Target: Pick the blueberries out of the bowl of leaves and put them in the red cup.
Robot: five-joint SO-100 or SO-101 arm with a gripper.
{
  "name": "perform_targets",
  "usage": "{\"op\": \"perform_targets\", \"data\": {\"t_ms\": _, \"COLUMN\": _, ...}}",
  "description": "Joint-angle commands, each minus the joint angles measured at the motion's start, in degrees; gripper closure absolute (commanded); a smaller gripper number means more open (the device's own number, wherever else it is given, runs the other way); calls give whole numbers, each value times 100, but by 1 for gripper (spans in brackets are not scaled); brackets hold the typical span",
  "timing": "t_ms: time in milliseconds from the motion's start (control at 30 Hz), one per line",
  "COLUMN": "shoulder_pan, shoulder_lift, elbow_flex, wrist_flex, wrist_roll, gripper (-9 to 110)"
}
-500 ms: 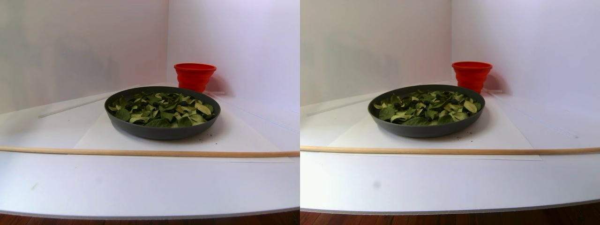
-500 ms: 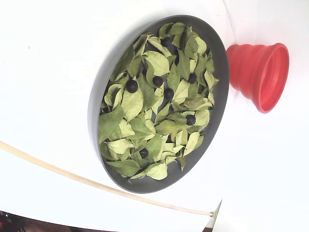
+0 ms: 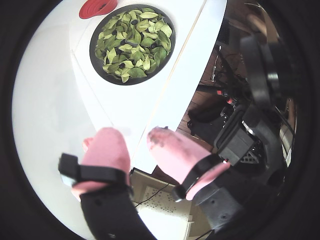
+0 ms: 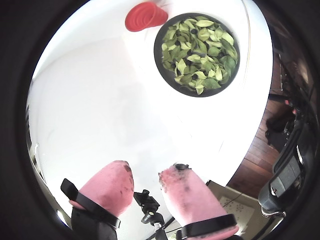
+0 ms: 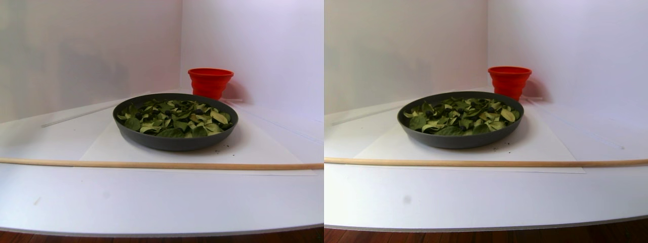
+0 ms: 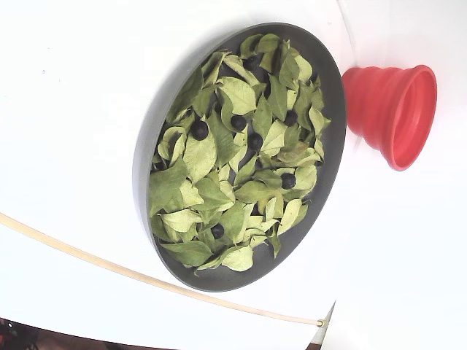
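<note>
The dark grey bowl point(image 6: 146, 160) holds loose green leaves point(image 6: 219, 189), with several blueberries point(image 6: 199, 130) lying among them. The red cup point(image 6: 390, 113) stands right beside the bowl's rim; in the stereo pair view the red cup point(image 5: 210, 82) is behind the bowl point(image 5: 172, 142). In both wrist views my gripper point(image 3: 134, 135) point(image 4: 148, 170) hangs open with nothing between its pink fingers, high above the table and far from the bowl point(image 3: 93, 50) point(image 4: 157, 60), the leaves point(image 3: 132, 45) point(image 4: 197, 52) and the cup point(image 3: 97, 7) point(image 4: 145, 17). The gripper does not show in the stereo pair or fixed views.
A thin wooden rod point(image 5: 152, 164) point(image 6: 109, 266) lies across the white table in front of the bowl. A white sheet point(image 5: 253, 147) lies under the bowl. White walls close the back corner. Dark equipment point(image 3: 240, 135) and wooden floor lie past the table edge.
</note>
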Motion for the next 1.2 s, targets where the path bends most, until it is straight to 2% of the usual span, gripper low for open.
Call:
{"op": "perform_targets", "data": {"t_ms": 0, "shoulder_pan": 0, "shoulder_lift": -70, "elbow_flex": -70, "wrist_flex": -53, "wrist_roll": -18, "gripper": 92}}
{"op": "perform_targets", "data": {"t_ms": 1167, "shoulder_pan": 123, "shoulder_lift": -62, "elbow_flex": -316, "wrist_flex": -53, "wrist_roll": 0, "gripper": 92}}
